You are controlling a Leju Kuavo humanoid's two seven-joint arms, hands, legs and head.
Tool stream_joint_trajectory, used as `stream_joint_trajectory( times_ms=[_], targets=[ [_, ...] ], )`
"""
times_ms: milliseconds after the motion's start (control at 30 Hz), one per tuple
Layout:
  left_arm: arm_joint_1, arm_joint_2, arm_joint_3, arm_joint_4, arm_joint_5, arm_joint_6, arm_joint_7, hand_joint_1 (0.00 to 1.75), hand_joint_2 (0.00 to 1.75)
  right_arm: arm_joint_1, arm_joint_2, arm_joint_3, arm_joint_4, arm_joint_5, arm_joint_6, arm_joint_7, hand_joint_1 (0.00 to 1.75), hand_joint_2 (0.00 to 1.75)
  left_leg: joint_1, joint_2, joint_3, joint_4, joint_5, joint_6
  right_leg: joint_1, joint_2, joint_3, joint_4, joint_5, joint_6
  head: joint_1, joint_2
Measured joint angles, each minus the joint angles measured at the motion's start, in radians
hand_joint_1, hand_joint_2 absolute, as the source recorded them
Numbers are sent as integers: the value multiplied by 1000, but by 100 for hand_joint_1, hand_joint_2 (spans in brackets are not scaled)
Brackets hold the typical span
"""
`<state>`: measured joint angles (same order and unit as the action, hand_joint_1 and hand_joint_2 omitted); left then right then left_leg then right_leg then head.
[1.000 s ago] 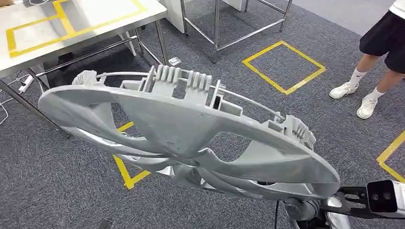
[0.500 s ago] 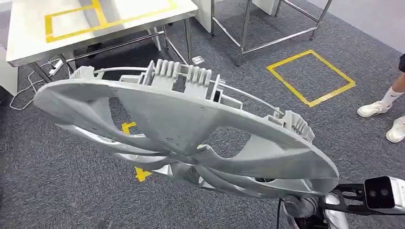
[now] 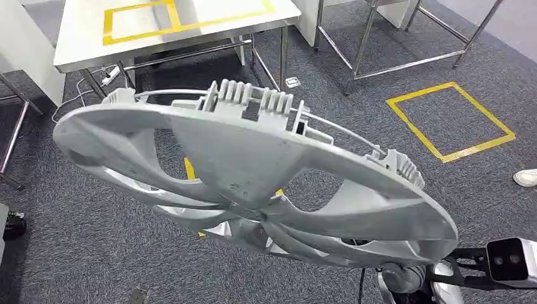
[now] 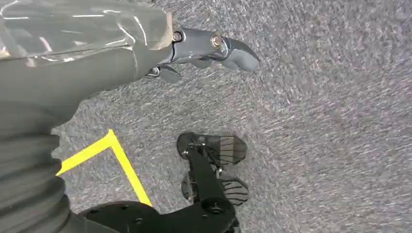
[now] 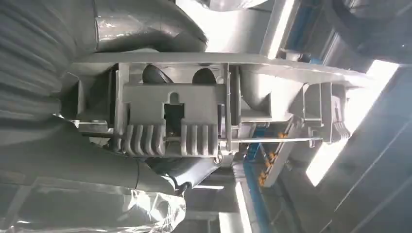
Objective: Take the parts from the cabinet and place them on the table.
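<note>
A large grey wheel cover [image 3: 253, 171] with open spokes and ribbed clips on its rim is carried tilted in front of me, over the carpet. In the right wrist view my right hand [image 5: 141, 31] grips its rim at a clip bracket [image 5: 170, 116], with dark fingertips [image 5: 155, 75] showing behind the bracket. My right arm [image 3: 411, 278] comes in under the cover at the lower right. My left hand [image 4: 204, 48] hangs over the floor with its thumb out and nothing in it.
A white-topped table [image 3: 82, 44] with yellow tape outlines stands ahead at the upper left on steel legs. A bare steel frame [image 3: 380, 57] stands ahead at the right. A yellow tape square [image 3: 453, 120] marks the grey carpet. A person's white shoe [image 3: 525, 177] is at the right edge.
The camera has turned left: the table has come further into the picture and the person has slid off to the right edge. The wheel cover stays held the same way.
</note>
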<state>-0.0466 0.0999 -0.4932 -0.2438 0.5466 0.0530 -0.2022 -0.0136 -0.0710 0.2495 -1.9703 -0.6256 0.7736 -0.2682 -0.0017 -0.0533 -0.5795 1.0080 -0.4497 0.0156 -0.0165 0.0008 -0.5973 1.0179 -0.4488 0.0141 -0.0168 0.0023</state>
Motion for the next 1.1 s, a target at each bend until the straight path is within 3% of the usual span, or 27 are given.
stream_joint_trajectory(
  times_ms=[33, 67, 133, 200, 233, 267, 300, 333, 400, 433, 467, 533, 567, 600, 633, 700, 767, 800, 833, 900, 933, 1000, 1067, 1100],
  targets=[
    [1, 0, 0, 0, -2, 0, 1, 0, 175, -1, 0, 0, 0, -3, 2, 3, 171, 175, 3, 0, 1, -3, 0, -4, 3, 0, 1, 0, -2, -8, 2, 0],
    [1, 0, 1, 0, -3, -1, 1, 0, 175, -2, 0, 0, 0, -6, 2, 5, 171, 175, 3, -1, 1, 1, -6, -9, -6, 0, 4, -4, 0, -13, 2, 0],
    [0, 0, 2, 0, -6, -1, 1, 0, 175, -4, 2, 0, 0, -6, 4, 8, 171, 175, 5, 30, -24, 53, -39, -22, -8, -2, 12, -5, -4, -26, -5, 0],
    [0, 1, 6, 0, -11, -1, 1, 0, 175, -5, 3, 0, 0, -2, 5, 10, 171, 175, 10, 41, -102, 211, -107, -30, -5, -3, 16, -5, -8, -31, -6, 0],
    [1, -1, 9, 0, -13, -2, 1, 0, 175, -5, 3, 0, 0, 2, 5, 11, 171, 175, 12, 42, -142, 282, -125, -33, -4, -4, 17, -5, -9, -33, -6, 0],
    [1, -1, 11, 0, -13, -2, 1, 0, 175, -4, 3, 0, 0, 4, 5, 12, 171, 175, 13, 42, -166, 315, -125, -33, -3, -4, 18, -5, -11, -34, -6, 0],
    [1, -2, 12, 0, -13, -2, 1, 0, 175, -4, 3, 0, 0, 5, 5, 13, 171, 175, 13, 43, -167, 302, -103, -32, -2, -4, 21, -5, -12, -35, -6, 0],
    [1, -3, 13, 0, -13, -2, 1, 0, 175, -5, 3, 0, 0, 5, 5, 13, 171, 175, 13, 44, -146, 249, -64, -29, -1, -4, 24, -5, -13, -36, -6, 0],
    [0, -2, 16, 0, -14, -2, 1, 0, 175, -5, 4, 0, 0, 5, 5, 14, 171, 175, 11, 50, -60, 66, 29, -13, 3, -3, 35, -5, -19, -35, -6, 0],
    [-1, 2, 17, 0, -14, -2, 1, 0, 175, -5, 5, 0, 0, 5, 5, 14, 171, 175, 3, 59, -32, 16, 22, -1, 2, -3, 36, -6, -20, -33, -4, 0],
    [-2, 2, 17, 0, -14, -3, 1, 0, 175, -7, 6, 0, 0, 5, 5, 14, 171, 175, -3, 60, -32, 6, 20, 4, 9, -3, 31, -5, -22, -28, -3, 0],
    [-2, 2, 18, 0, -14, -3, 1, 0, 175, -6, 6, 0, 0, 5, 7, 16, 171, 175, -7, 57, -36, 7, 18, 6, 4, -5, 30, -8, -22, -20, -6, 0],
    [0, 3, 19, 0, -14, -3, 1, 0, 175, -7, 7, 0, 0, 7, 8, 16, 171, 175, -7, 55, -32, -1, 21, 10, 6, -6, 34, -14, -21, -12, -8, 0],
    [1, 2, 20, 0, -14, -3, 1, 0, 175, -6, 6, -1, -2, 7, 8, 16, 171, 175, 8, 53, -9, -26, 34, 14, 9, -7, 31, -10, -27, -9, -7, 0],
    [0, 0, 21, 0, -17, -3, 1, 0, 175, -8, 6, -1, -2, 10, 8, 16, 171, 175, 6, 50, 1, -35, 36, 19, 9, -4, 23, 19, -41, -8, -3, 0],
    [-3, -2, 25, 0, -22, -3, 1, 0, 175, -11, 5, -2, -2, 10, 8, 16, 171, 175, 6, 43, 1, -35, 38, 23, 6, -3, -53, 167, -103, -16, -2, 0],
    [-3, -5, 26, 0, -23, -4, 1, 0, 175, -8, 5, -2, -1, 16, 8, 16, 171, 175, 6, 29, -1, -34, 36, 23, 3, -3, -128, 301, -142, -9, -3, 0],
    [-2, -6, 26, 0, -24, -4, 1, 0, 175, -7, 3, -2, 0, 19, 8, 17, 171, 175, 6, 20, -1, -33, 36, 22, -1, -3, -132, 298, -131, 0, -2, 0],
    [-1, -7, 26, 0, -24, -4, 1, 0, 175, -7, 3, -2, 0, 22, 8, 17, 171, 175, 7, 9, -1, -31, 36, 21, -6, -3, -109, 248, -105, 12, -3, 0],
    [-2, -10, 26, 0, -25, -4, 1, 0, 175, -8, 2, -2, 0, 23, 8, 17, 171, 175, 11, -16, -1, -20, 30, 12, -17, 10, -17, 63, -29, 35, -2, 0],
    [-1, -10, 27, 0, -25, -4, 1, 0, 175, -9, 2, -2, 0, 24, 8, 17, 171, 175, 12, -25, -7, -8, 24, 3, -25, 50, 11, 1, -15, 35, -1, 0],
    [0, -9, 29, 0, -25, -3, 1, 0, 175, -9, 2, -2, -1, 24, 9, 17, 171, 175, 5, -38, -21, 1, 19, -9, -15, 38, 14, 5, -14, 9, -4, 0],
    [7, -9, 30, 1, -28, -3, 2, 0, 175, -10, 3, -1, 0, 25, 9, 17, 171, 175, 11, -48, -22, -3, 21, -15, -9, 29, 12, 6, -13, -5, -3, 0],
    [9, -8, 31, 1, -30, -3, 2, 0, 175, -11, 3, -1, -1, 24, 9, 17, 171, 175, 15, -49, -23, 2, 18, -18, -20, 22, 15, 2, -10, -13, -4, 0]
  ],
)
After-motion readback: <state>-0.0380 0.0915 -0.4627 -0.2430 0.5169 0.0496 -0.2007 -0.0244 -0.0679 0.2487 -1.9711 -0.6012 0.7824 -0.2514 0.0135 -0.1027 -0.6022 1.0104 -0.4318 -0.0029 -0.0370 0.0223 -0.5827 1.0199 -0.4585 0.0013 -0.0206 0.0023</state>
